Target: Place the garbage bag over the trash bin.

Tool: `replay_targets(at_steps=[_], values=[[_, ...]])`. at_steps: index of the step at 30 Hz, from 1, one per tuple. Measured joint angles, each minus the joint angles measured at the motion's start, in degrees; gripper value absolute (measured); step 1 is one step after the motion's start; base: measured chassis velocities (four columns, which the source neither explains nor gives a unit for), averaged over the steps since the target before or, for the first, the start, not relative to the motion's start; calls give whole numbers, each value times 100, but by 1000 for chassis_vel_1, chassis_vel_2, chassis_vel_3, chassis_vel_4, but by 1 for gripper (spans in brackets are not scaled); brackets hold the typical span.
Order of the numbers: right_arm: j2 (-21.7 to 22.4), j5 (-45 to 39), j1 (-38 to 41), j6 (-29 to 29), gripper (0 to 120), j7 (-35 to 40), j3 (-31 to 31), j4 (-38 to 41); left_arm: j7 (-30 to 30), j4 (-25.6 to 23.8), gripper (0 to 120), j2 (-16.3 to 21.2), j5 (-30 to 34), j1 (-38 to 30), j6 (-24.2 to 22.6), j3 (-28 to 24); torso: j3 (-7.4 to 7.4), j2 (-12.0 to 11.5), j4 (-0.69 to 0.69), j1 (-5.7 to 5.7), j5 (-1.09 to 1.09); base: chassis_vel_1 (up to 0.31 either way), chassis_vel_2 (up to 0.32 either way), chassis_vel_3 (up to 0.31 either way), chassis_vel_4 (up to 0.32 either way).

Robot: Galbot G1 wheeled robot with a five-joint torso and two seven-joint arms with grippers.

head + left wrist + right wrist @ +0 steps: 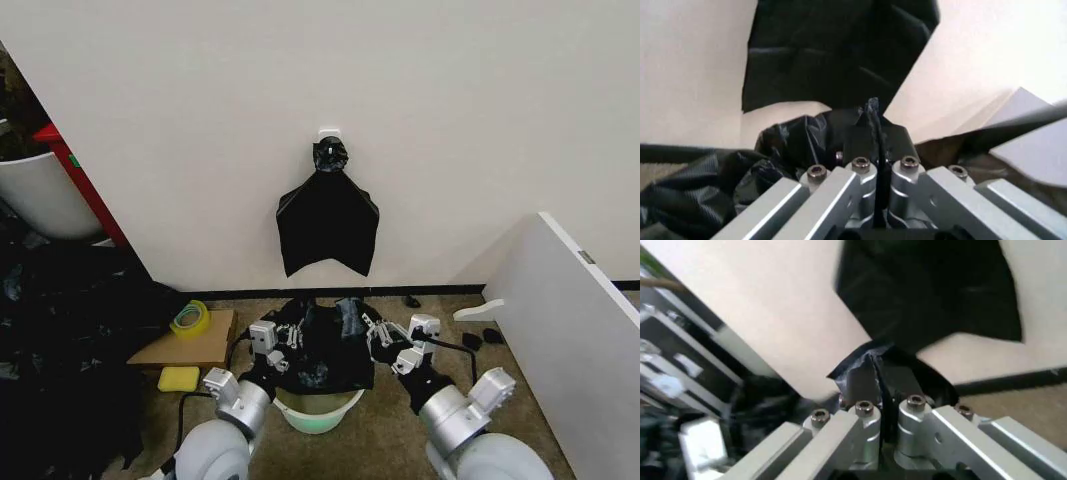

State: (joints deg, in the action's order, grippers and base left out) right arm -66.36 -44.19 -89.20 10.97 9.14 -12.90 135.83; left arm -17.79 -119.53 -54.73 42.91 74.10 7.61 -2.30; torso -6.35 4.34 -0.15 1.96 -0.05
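The garbage bag [325, 362] is a thin, crinkly black sheet stretched between my two grippers, draped over the far part of the trash bin [318, 410]. The bin's cream-white rim and pale green outside show below the bag, between my arms. My left gripper [297, 333] is shut on the bag's left edge. In the left wrist view, black film stands pinched upright in the left gripper [875, 132]. My right gripper [377, 335] is shut on the bag's right edge. The right wrist view shows the right gripper [875, 380] clamped on a fold of it.
A flat black bundle of bags [327, 215] hangs knotted from a wall hook straight ahead. Left of the bin lie a tape roll [189, 318] on cardboard [190, 348], a yellow sponge [179, 378] and heaped dark plastic [60, 330]. A white board [580, 310] leans at right.
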Motion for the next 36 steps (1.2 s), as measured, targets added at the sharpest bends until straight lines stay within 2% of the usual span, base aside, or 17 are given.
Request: replay_targets(at_steps=[3, 7, 14, 21, 29, 36], values=[[-7, 223, -90, -57, 0, 92, 69, -291, -217, 40, 0, -43, 23, 1, 4, -30, 0, 0, 0, 0, 1, 0, 0, 0, 0], [-4, 452, -280, 9, 0, 357, 128, -446, -459, -106, 0, 196, 26, 226, -74, 50, 0, 0, 0, 0, 1, 0, 0, 0, 0], [68, 573, -425, 567, 0, 1103, 152, -410, -744, -475, 0, 505, -54, 745, -141, 204, 0, 0, 1, 0, 1, 0, 0, 0, 0], [166, 535, -551, 995, 0, 1469, 113, -169, -739, -587, 0, 502, -48, 958, -179, 214, 1, 0, 0, 0, 1, 0, 0, 0, 0], [421, 140, -560, 1246, 0, 1779, -133, 189, -687, -390, 0, 212, 66, 709, -183, 58, 1, 0, -1, 0, 1, 0, 0, 0, 0], [454, 23, -659, 1511, 0, 1878, -95, 264, -1071, -862, 0, 318, 720, 1097, -431, 319, 1, 0, -1, 0, 1, 0, 0, 0, 0]])
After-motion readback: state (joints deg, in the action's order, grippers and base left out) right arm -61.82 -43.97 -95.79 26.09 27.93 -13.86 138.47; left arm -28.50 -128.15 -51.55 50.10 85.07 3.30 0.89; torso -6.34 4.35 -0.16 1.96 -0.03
